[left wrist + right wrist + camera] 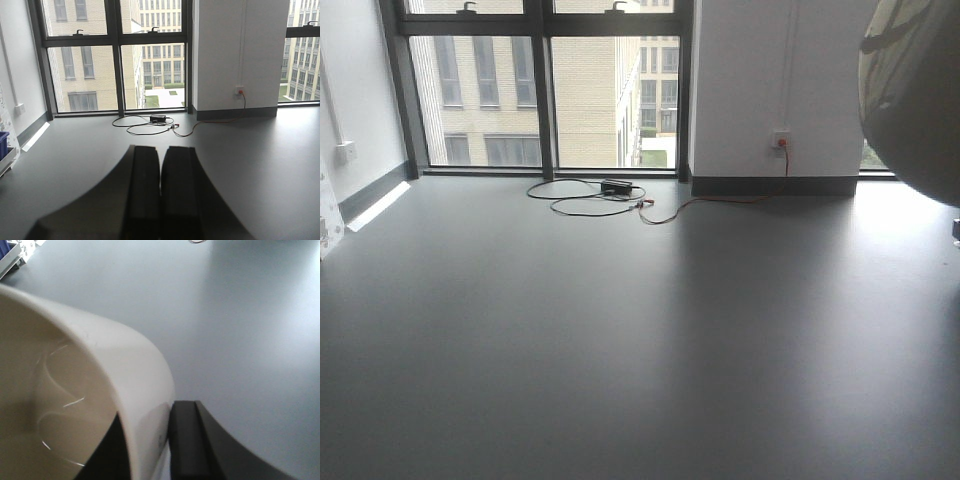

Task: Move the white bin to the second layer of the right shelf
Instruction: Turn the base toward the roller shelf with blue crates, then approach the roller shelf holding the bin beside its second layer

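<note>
One-sided rim pinch, kinda sketchy
Right hand point(147, 445) clamps the white bin point(100, 370) wall, left hand point(160, 190) closed empty; any jolt could slip it.

Grey floor point(620, 350) meets daylit windows point(570, 95), white wall point(770, 70).

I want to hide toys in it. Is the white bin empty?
Empty, as far as shows: inside the white bin only bare cream walls appear; part is out of frame.
</note>
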Tool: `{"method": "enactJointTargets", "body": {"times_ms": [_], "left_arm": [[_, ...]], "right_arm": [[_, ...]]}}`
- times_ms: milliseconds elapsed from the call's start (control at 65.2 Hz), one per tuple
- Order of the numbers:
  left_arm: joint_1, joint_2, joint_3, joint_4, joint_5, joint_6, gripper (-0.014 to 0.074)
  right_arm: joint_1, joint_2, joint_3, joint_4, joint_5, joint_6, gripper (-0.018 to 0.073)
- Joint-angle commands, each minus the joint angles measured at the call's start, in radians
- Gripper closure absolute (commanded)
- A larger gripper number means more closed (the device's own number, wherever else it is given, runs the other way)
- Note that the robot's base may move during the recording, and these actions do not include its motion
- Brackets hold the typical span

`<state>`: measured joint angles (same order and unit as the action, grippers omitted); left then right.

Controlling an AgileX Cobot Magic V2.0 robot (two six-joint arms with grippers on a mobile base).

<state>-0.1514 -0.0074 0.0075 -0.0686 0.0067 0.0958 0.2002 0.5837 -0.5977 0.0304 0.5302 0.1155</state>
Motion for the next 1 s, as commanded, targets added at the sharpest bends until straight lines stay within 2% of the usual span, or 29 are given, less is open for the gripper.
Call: {"method": "enactJointTargets", "body": {"times_ms": [0, 982], "left_arm": [[-0.002, -0.013, 0.033, -0.005, -0.087, -0.007, 0.0512], [-0.002, -0.013, 0.033, -0.005, -0.087, -0.007, 0.0512]], "right_arm": [[-0.005, 0.001, -0.031, 0.000, -0.099, -0.001, 0.0535], [-0.005, 0.001, -0.031, 0.000, -0.099, -0.001, 0.0535]]}}
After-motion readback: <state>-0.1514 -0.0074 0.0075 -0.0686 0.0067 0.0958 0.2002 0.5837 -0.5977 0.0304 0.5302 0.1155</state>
